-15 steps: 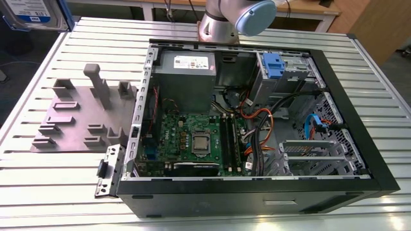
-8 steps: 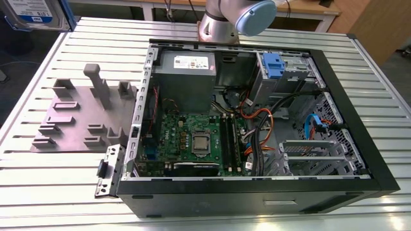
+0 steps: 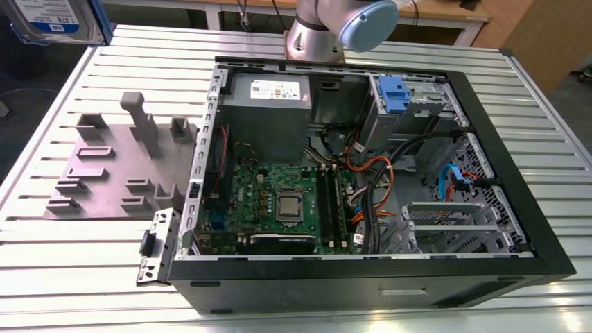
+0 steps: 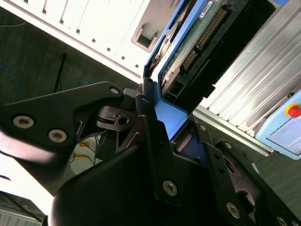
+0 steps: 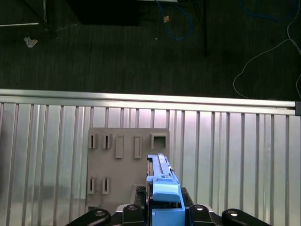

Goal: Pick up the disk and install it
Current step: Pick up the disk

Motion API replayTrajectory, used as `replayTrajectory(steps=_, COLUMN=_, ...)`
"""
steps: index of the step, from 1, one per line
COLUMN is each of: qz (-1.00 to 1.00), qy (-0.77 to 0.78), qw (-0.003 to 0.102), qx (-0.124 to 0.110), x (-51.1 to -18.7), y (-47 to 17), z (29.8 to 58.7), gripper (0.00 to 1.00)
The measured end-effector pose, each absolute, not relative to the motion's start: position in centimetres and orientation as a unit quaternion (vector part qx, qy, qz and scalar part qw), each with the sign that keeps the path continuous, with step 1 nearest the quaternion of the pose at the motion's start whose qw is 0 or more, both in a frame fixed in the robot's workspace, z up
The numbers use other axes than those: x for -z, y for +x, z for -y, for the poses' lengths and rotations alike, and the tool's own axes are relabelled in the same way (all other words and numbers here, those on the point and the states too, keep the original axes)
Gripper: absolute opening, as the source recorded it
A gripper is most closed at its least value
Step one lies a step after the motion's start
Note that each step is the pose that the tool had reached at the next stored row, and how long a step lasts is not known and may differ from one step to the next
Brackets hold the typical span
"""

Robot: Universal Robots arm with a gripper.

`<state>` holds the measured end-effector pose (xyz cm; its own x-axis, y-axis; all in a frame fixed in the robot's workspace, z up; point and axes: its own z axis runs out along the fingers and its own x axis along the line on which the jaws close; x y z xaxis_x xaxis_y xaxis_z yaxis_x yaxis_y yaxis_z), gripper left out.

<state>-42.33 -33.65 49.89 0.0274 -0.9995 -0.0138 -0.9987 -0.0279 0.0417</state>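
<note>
Slatted alu table carries open PC case. Grey fixture plate sits beside it, exterior view's left. Disk is held high off the table at far left, edge-on above the plate in first wrist view, prob. to clear the case wall. Gripper jaws clamped on its blue carrier end. PSU + cable bundle crowd the case nr drive bay.

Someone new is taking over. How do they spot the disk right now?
Start at the slatted metal table carrying the open computer case. The disk shows in the exterior view's top left corner; the first wrist view shows the gripper clamped on it. Its blue frame and white-and-blue label set it apart from the grey power supply inside the case.
</note>
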Motion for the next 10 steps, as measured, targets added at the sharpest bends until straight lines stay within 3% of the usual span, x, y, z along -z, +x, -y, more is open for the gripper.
replayTrajectory(steps=10, qz=0.697, qy=0.717, qw=0.01, qx=0.02, x=-49.89, y=-41.86, z=33.64, gripper=0.37)
